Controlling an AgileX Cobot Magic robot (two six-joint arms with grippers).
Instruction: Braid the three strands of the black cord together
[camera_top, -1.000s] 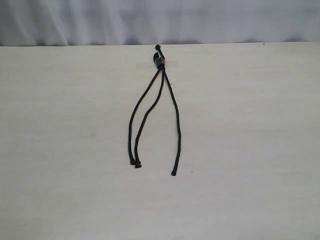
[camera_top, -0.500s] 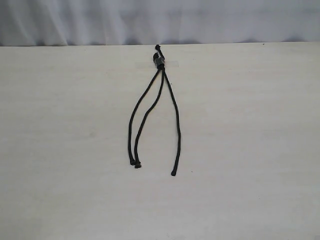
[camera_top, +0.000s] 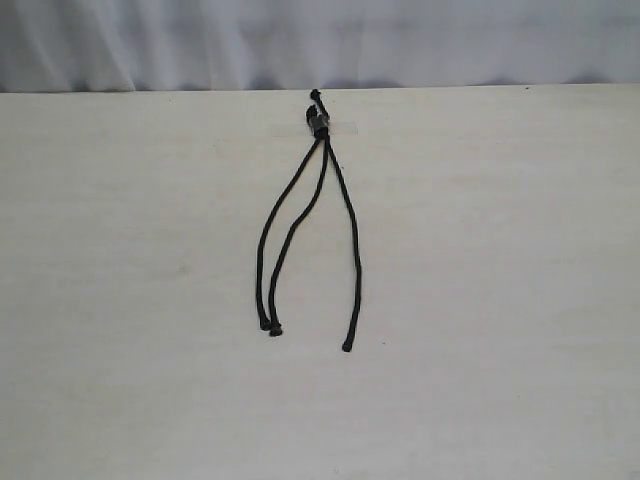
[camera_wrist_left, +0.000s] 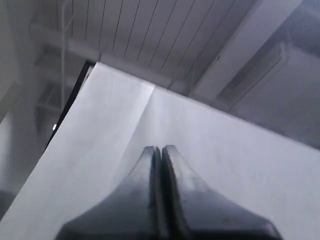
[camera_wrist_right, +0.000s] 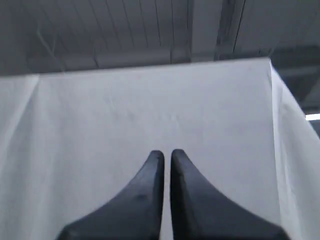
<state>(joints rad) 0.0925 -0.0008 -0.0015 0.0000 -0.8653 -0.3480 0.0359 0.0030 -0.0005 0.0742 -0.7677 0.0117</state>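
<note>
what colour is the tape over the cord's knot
Clear tape, nearly see-through on the pale table; exterior view shows it best.

Table (camera_top: 520, 300) lies open left, right and on the near side of the black cord (camera_top: 318, 125); I could bring a hand in there. The three strands (camera_top: 357, 265) lie flat, splayed. Behind the cord's knot, a white backdrop (camera_top: 420, 40) closes the far edge.

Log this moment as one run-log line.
braid: not begun | three strands: unbraided, flat on table | left pincer: shut, empty | right pincer: shut, empty
</note>
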